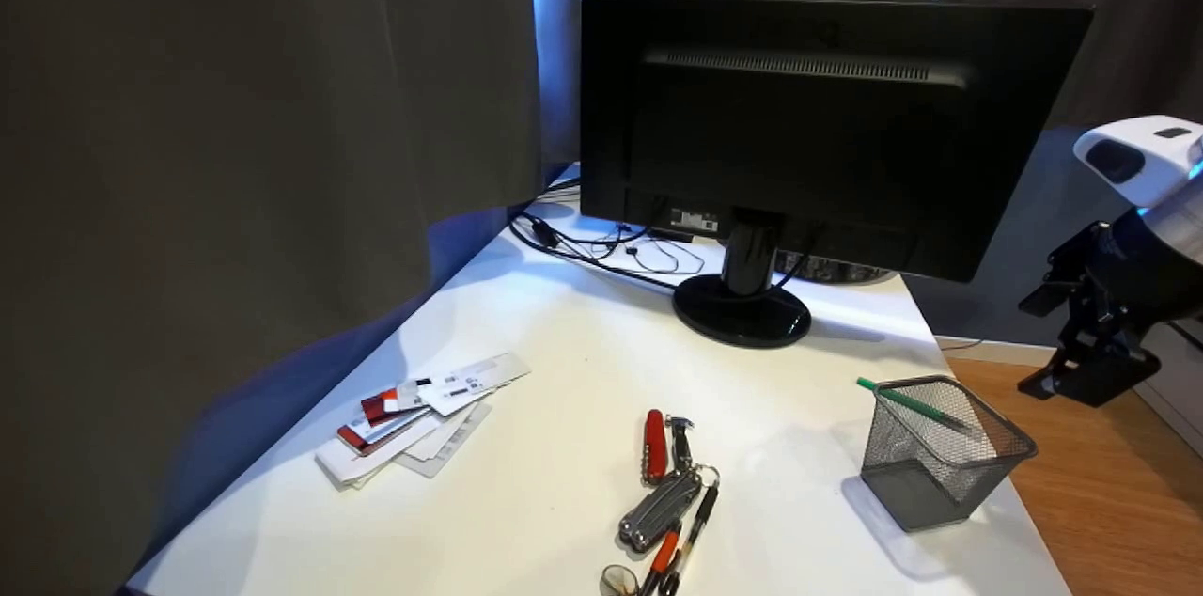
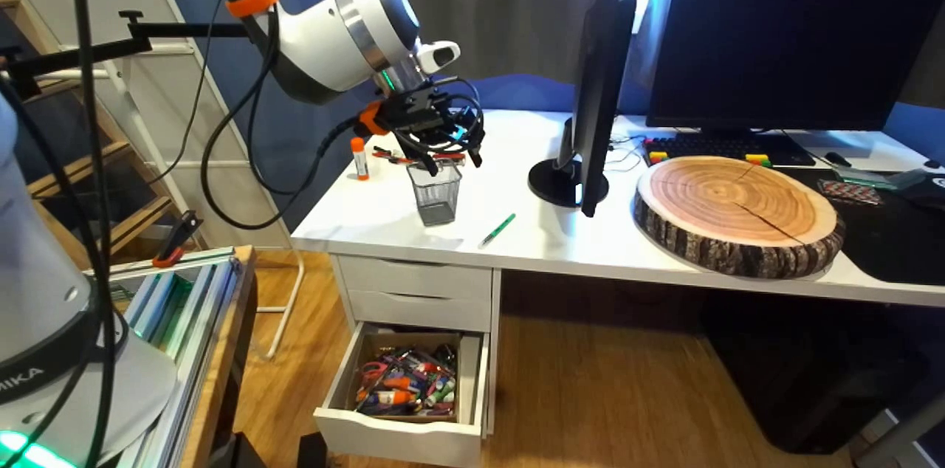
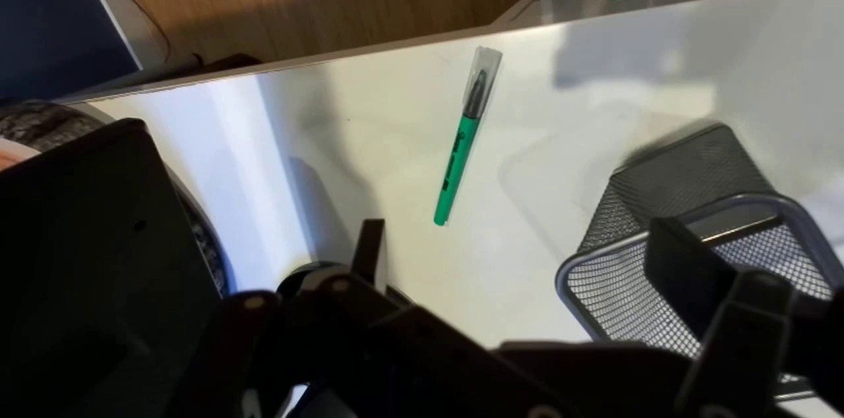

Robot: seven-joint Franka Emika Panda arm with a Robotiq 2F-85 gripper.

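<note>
My gripper is open and empty; it shows in both exterior views [image 1: 1038, 342] [image 2: 454, 164] and in the wrist view [image 3: 517, 227]. It hangs above the desk near a dark mesh pen holder [image 3: 613, 299], which also stands in both exterior views [image 1: 904, 457] [image 2: 434, 196]. In the wrist view one finger overlaps the holder's rim and opening; contact cannot be told. A green pen with a clear cap [image 3: 458, 157] lies on the white desk beside the holder, below and apart from the fingers. It also shows in both exterior views [image 1: 910, 403] [image 2: 498, 229], partly behind the mesh in one of them.
A black monitor [image 1: 818, 135] [image 2: 602, 91] stands close to the pen. A red pocket knife [image 1: 655, 446], a multitool [image 1: 661, 507], cards [image 1: 423, 427] and a glue stick [image 2: 359, 158] are on the desk. A wood slice [image 2: 738, 195] lies beyond the monitor. A drawer [image 2: 402, 435] stands open.
</note>
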